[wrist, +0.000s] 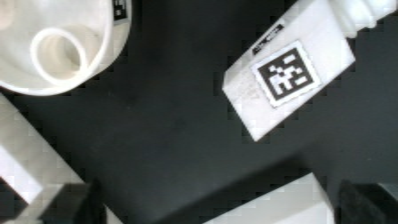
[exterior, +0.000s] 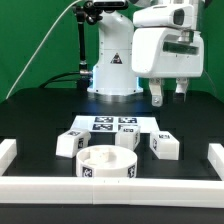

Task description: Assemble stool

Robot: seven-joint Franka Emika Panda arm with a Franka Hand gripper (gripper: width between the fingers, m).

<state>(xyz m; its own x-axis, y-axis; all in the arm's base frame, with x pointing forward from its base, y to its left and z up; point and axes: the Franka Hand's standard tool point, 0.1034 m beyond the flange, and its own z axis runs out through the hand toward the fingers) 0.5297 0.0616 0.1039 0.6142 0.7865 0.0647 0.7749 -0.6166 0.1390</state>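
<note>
From the exterior view, finds the gripper (exterior: 170,97) above the front part of the counter (exterior: 40,115), toward the edge on the exterior view's right, fingers spread apart and holding nothing. Places the seat (exterior: 108,163) lying flat near the middle of the front edge, just behind the front rail (exterior: 110,190). Counts three stubby legs loose behind it: first leg (exterior: 70,143) toward the edge on the exterior view's left, second leg (exterior: 125,140) just behind the seat, third leg (exterior: 165,145) toward the opposite edge. Notes the marker board (exterior: 112,124) flat at mid-counter behind them. From the wrist view, catches what looks like part of the seat (wrist: 54,50), with a round socket showing in it. Catches also one tagged white block (wrist: 285,78), probably a leg, though cannot tell which, with bare dark counter between the two. Shows the dark fingertips (wrist: 57,205) wide apart and empty. Judges the parts light, rigid and smooth plastic: unlikely to bend or break, but likely to slip or twist if pinched off-centre. Suggests taking a leg across two flat opposite sides near its middle. Suggests taking the seat by its thin rim rather than across the disc, which looks too wide for the fingers.
</note>
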